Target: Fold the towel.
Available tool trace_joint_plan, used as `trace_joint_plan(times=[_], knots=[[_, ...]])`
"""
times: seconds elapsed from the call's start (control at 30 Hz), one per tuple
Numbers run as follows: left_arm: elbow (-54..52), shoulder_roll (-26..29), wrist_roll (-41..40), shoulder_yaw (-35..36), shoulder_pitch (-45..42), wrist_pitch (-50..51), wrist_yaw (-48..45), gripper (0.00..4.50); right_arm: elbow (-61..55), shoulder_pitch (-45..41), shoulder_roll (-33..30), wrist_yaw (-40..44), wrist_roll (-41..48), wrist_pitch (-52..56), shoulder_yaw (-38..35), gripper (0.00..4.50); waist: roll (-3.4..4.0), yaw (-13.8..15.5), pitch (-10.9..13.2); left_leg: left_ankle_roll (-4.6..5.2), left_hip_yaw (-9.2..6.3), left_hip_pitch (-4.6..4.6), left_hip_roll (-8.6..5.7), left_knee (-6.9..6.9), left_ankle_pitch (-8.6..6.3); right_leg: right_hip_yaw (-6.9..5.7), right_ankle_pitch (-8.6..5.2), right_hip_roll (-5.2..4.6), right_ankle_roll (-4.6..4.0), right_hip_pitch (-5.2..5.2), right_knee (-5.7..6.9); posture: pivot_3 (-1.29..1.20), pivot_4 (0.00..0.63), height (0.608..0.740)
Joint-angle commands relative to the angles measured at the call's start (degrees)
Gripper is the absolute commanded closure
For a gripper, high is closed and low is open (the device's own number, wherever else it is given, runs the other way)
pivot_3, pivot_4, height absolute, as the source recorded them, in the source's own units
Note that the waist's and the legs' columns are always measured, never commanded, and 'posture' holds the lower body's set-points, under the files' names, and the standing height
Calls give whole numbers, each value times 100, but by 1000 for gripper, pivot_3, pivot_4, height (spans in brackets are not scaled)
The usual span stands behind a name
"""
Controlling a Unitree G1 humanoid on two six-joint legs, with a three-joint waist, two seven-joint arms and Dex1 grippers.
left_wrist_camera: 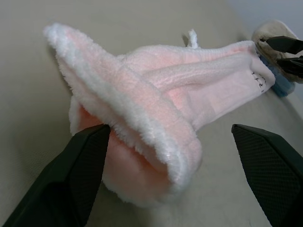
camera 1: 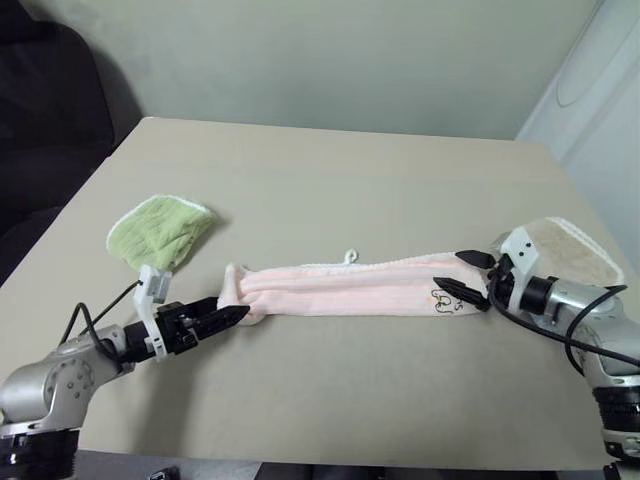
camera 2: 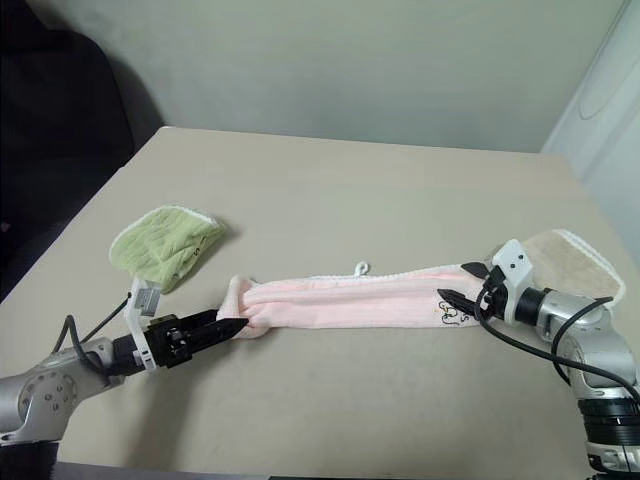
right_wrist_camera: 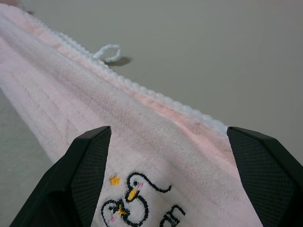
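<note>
The pale pink towel (camera 1: 350, 285) lies on the table as a long narrow strip, folded lengthwise, running left to right. Its small white loop (camera 1: 350, 256) sticks out from the far edge, and the dark embroidered motif (right_wrist_camera: 130, 198) sits at its right end. My left gripper (camera 1: 240, 312) is at the strip's bunched left end (left_wrist_camera: 142, 123), its fingers (left_wrist_camera: 71, 179) open to either side of the cloth. My right gripper (camera 1: 446, 268) is at the right end, also open, with the towel lying between its fingers (right_wrist_camera: 90, 165) and not pinched.
A smaller light-green towel (camera 1: 160, 230) lies at the left, just behind my left arm. A beige towel (camera 1: 575, 250) with white edging lies at the table's right edge behind my right arm. The tan table (camera 1: 330, 170) stretches away to a wall.
</note>
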Motion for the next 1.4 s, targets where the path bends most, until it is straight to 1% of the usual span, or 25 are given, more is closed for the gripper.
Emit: trace_joint_plan(times=[0.03,0.1,0.13,0.23,0.33,0.4,0.47,0.6,0.67,0.83,1.1,1.23,1.4], knots=[[95,116,81,38,-122,-118,-150,411,46,-60,29,-51,-229,-244,175,366,0,-2,0,0,0,1,0,0,1,0,0,0,-1,1,1,0,150,740],[168,106,89,82,-183,-128,-183,915,165,-38,33,-18,-402,-382,335,366,0,-4,0,-1,0,2,0,0,4,0,0,0,-1,0,1,0,150,740],[204,102,86,118,-218,-120,-193,1333,237,-46,41,-26,-457,-380,392,366,1,-2,1,-1,-1,2,1,1,6,0,0,0,0,0,1,0,150,740],[170,127,77,210,-202,-166,-272,2392,425,-67,114,-74,-556,-392,483,366,1,-1,1,0,-1,0,1,2,8,2,0,0,0,-1,1,0,150,740],[23,171,156,225,-55,-311,-375,3483,494,-33,153,-25,-570,-373,504,937,1,-7,1,-2,0,-1,1,1,5,3,0,-1,0,-3,0,0,150,740],[-21,189,158,280,43,-345,-409,4229,585,-7,170,-52,-634,-370,555,1646,-1,-13,-1,-5,0,0,1,-2,-1,2,0,0,0,-4,0,0,150,740],[-32,193,154,336,106,-358,-405,4236,706,-9,196,-75,-679,-371,594,2310,-3,-11,-1,-6,0,3,2,-4,-3,1,0,0,0,-2,0,0,150,740],[60,214,246,383,207,-420,-380,4236,848,-2,249,-96,-782,-352,678,3855,-3,-11,-1,-4,-1,3,2,-3,0,1,0,0,0,-2,1,0,150,740],[160,213,313,398,234,-457,-336,4236,931,13,285,-92,-834,-380,729,4473,-5,-12,-3,-4,-1,4,2,-3,2,1,0,0,0,-1,1,0,150,740],[403,188,368,499,153,-516,-234,4236,1074,33,370,-134,-960,-451,809,4473,-20,-26,-12,-9,-1,8,7,-3,-1,2,-1,0,0,-2,2,0,150,740],[506,443,440,551,356,-710,-611,4236,1154,21,388,-183,-1015,-532,783,4473,-25,-39,-15,-13,-1,10,10,-4,-9,1,0,0,-1,-3,2,0,150,740],[344,513,465,491,534,-779,-782,4236,1058,10,418,-217,-882,-560,635,4473,-22,-50,-13,-11,-2,9,10,-5,-11,2,-1,0,-1,-5,0,0,150,740],[319,485,452,540,553,-812,-768,4236,756,27,299,-161,-609,-496,279,4473,-22,-46,-12,-11,-3,-4,9,-3,-12,4,-3,-1,-3,-23,-1,0,150,740]])
